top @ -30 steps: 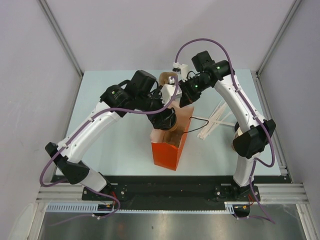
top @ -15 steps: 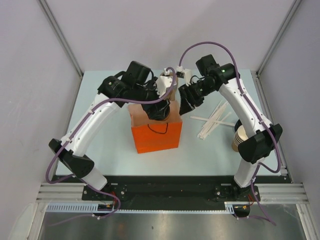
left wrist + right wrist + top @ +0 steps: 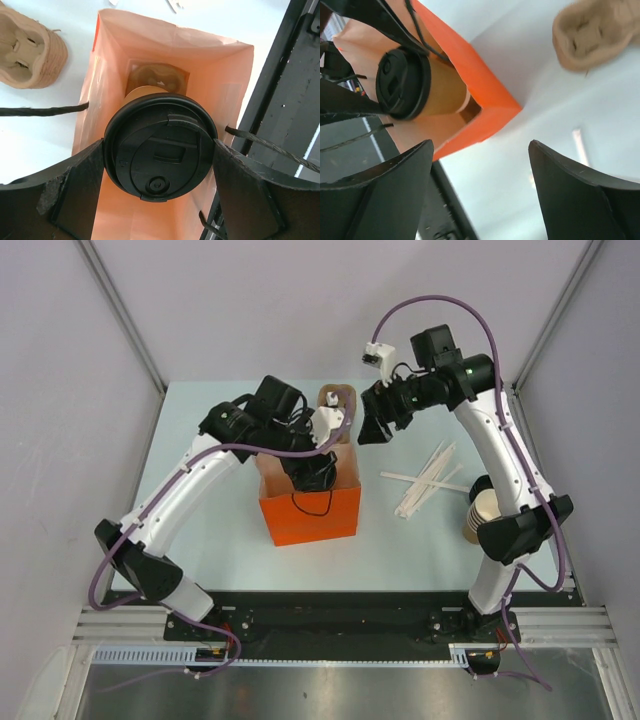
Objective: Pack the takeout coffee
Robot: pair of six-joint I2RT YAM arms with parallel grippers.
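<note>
The left claw (image 3: 159,167) grips the takeout coffee (image 3: 160,145) at its lid — upright, its axis pointing straight down into the orange bag (image 3: 220,85) beneath. The right claw (image 3: 480,155) hangs open and empty — farther off.

You are in a robot lab. Your left arm (image 3: 190,485) and right arm (image 3: 500,450) are bolted to a metal rail (image 3: 570,623) beside a pale table (image 3: 220,540), with plain grey walls (image 3: 60,390) all around.

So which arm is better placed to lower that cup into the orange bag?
Left. The left fingers grip the lidded coffee cup right at the open mouth of the orange paper bag; the right fingers are open, empty and off to the side.
</note>
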